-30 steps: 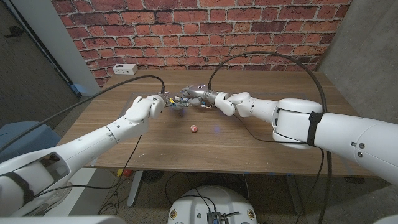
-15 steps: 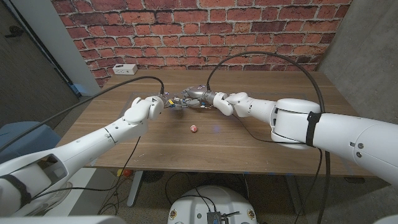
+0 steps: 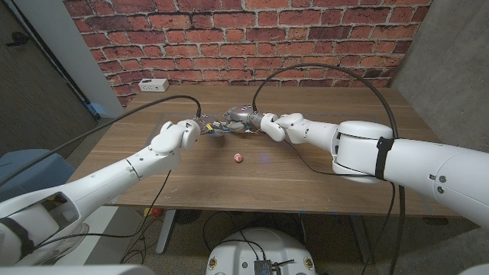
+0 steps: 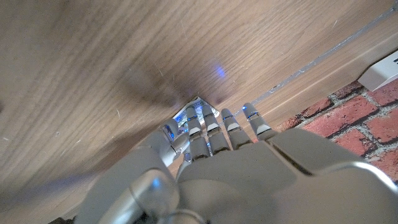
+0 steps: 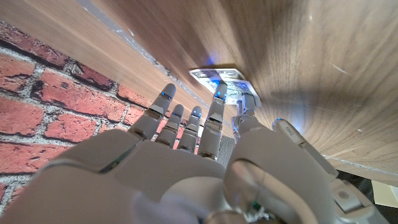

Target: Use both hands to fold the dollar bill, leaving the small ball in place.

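The dollar bill [image 3: 218, 127] lies at the table's far middle, between my two hands. My left hand [image 3: 183, 133] holds its left end; a folded corner of the bill [image 4: 196, 111] sticks out past the curled fingers [image 4: 211, 127]. From the other side my right hand [image 3: 243, 118] reaches in, one fingertip [image 5: 219, 93] on the bill [image 5: 221, 78] and the thumb close against its edge. The small pink ball [image 3: 238, 158] sits on the wood nearer me, apart from both hands.
A white box [image 3: 153, 84] stands at the far left of the table [image 3: 321, 176] by the brick wall, also in the left wrist view as the white box [image 4: 382, 71]. Black cables arc over both arms.
My right hand has sunk a little, closing slightly over the bill. The ball has not moved.
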`<state>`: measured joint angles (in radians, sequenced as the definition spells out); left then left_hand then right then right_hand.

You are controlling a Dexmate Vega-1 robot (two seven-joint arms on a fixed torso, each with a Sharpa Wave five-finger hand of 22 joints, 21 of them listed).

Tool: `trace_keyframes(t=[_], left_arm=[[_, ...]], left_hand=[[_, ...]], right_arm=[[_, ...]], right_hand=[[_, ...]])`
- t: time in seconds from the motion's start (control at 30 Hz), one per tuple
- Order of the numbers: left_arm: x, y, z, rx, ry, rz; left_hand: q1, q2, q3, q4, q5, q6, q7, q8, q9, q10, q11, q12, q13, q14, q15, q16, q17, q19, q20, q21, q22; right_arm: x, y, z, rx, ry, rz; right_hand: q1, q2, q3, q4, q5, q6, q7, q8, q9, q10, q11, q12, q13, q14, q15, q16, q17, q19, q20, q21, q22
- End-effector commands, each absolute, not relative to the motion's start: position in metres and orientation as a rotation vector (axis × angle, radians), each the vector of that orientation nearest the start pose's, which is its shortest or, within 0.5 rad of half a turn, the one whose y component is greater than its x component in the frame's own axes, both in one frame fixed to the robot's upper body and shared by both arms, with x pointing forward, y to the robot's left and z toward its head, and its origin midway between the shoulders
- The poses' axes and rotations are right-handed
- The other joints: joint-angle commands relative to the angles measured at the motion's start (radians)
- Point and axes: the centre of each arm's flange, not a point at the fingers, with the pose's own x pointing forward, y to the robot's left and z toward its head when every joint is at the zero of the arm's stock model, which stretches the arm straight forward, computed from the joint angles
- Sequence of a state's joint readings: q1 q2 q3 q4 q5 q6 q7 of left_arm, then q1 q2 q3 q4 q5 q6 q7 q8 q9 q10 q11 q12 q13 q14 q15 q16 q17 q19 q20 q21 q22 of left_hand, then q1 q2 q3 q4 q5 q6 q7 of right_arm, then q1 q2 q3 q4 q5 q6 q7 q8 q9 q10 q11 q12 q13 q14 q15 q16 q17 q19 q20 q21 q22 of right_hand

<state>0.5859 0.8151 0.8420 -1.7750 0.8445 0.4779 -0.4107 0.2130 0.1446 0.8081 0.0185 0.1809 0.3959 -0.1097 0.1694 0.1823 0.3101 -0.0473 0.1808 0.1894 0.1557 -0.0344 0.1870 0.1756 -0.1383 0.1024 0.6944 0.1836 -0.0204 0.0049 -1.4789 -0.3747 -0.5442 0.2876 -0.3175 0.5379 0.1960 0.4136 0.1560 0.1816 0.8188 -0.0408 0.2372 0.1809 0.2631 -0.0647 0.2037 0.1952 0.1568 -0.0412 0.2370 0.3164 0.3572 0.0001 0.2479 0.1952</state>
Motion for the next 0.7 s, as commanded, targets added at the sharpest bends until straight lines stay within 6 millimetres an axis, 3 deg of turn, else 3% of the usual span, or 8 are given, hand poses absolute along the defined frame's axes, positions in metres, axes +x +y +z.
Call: trace_keyframes(t=[0.03,0.07,0.17,0.3,0.4,0.57,0.7], left_arm=[[0.623,0.219,0.017,1.835,-0.230,0.055],[0.623,0.219,0.017,1.846,-0.218,0.062],[0.627,0.218,0.019,1.858,-0.193,0.072],[0.632,0.216,0.021,1.865,-0.176,0.057],[0.637,0.214,0.022,1.869,-0.151,0.045],[0.646,0.215,0.023,1.866,-0.105,0.019],[0.652,0.214,0.023,1.861,-0.100,0.005]], left_hand=[[-0.020,-0.004,-0.019,0.002,-0.002,-0.056,-0.013,-0.006,0.001,-0.042,-0.003,0.000,0.004,-0.042,0.005,-0.009,0.007,-0.035,0.001,-0.016,0.003],[-0.028,-0.004,-0.025,0.002,-0.002,-0.085,-0.011,-0.006,0.001,-0.062,-0.034,0.000,0.005,-0.056,0.007,-0.008,0.008,-0.045,0.001,-0.021,0.003],[-0.055,-0.024,-0.044,-0.002,-0.001,-0.213,-0.015,-0.005,0.000,-0.121,-0.023,0.002,0.006,-0.100,0.020,-0.009,0.007,-0.076,-0.001,-0.040,0.004],[-0.070,-0.035,-0.055,0.000,-0.003,-0.224,-0.015,0.001,0.000,-0.144,-0.013,0.002,0.007,-0.125,0.035,-0.011,0.007,-0.091,0.001,-0.048,0.004],[-0.076,-0.038,-0.058,0.002,-0.003,-0.227,-0.017,0.003,0.000,-0.146,-0.028,0.004,0.007,-0.133,0.035,-0.011,0.008,-0.094,0.001,-0.051,0.005],[-0.100,-0.039,-0.067,0.013,-0.003,-0.217,0.022,0.013,-0.001,-0.145,-0.056,0.013,0.006,-0.161,0.028,-0.010,0.010,-0.107,0.001,-0.060,0.005],[-0.113,-0.032,-0.070,0.024,-0.003,-0.214,0.023,0.014,-0.001,-0.147,-0.062,0.015,0.005,-0.179,0.025,-0.010,0.012,-0.117,0.000,-0.065,0.005]], right_arm=[[0.717,0.014,0.012,-1.850,-0.840,0.333],[0.718,0.014,0.012,-1.850,-0.834,0.334],[0.718,0.013,0.012,-1.852,-0.828,0.332],[0.719,0.013,0.013,-1.850,-0.818,0.329],[0.720,0.012,0.014,-1.849,-0.804,0.324],[0.721,0.012,0.015,-1.841,-0.791,0.320],[0.723,0.012,0.016,-1.846,-0.759,0.309]], right_hand=[[-0.003,0.002,0.013,-0.007,0.008,0.020,0.002,0.004,0.003,0.014,-0.001,0.006,-0.001,0.010,-0.056,0.003,-0.002,0.003,-0.009,0.006,0.002],[-0.003,0.003,0.014,-0.008,0.008,0.021,0.002,0.003,0.003,0.017,0.000,0.007,-0.001,0.011,-0.057,0.004,-0.002,0.005,-0.011,0.007,0.002],[0.001,0.003,0.019,-0.014,0.009,0.022,0.002,0.001,0.003,0.018,0.000,0.007,-0.001,0.013,-0.057,0.004,-0.003,0.007,-0.013,0.008,0.002],[0.006,0.003,0.024,-0.022,0.010,0.025,0.004,-0.002,0.003,0.022,0.005,0.007,-0.001,0.017,-0.059,0.005,-0.006,0.010,-0.013,0.009,0.002],[0.007,0.003,0.027,-0.025,0.011,0.026,0.004,-0.004,0.003,0.025,0.003,0.007,-0.002,0.021,-0.062,0.007,-0.006,0.011,-0.014,0.010,0.001],[0.008,0.003,0.030,-0.029,0.011,0.026,0.006,-0.007,0.002,0.029,0.004,0.008,-0.002,0.026,-0.064,0.009,-0.007,0.015,-0.014,0.011,0.001],[0.010,0.002,0.032,-0.033,0.011,0.026,0.005,-0.010,0.002,0.033,0.007,0.009,-0.002,0.030,-0.065,0.011,-0.008,0.019,-0.014,0.013,0.001]])
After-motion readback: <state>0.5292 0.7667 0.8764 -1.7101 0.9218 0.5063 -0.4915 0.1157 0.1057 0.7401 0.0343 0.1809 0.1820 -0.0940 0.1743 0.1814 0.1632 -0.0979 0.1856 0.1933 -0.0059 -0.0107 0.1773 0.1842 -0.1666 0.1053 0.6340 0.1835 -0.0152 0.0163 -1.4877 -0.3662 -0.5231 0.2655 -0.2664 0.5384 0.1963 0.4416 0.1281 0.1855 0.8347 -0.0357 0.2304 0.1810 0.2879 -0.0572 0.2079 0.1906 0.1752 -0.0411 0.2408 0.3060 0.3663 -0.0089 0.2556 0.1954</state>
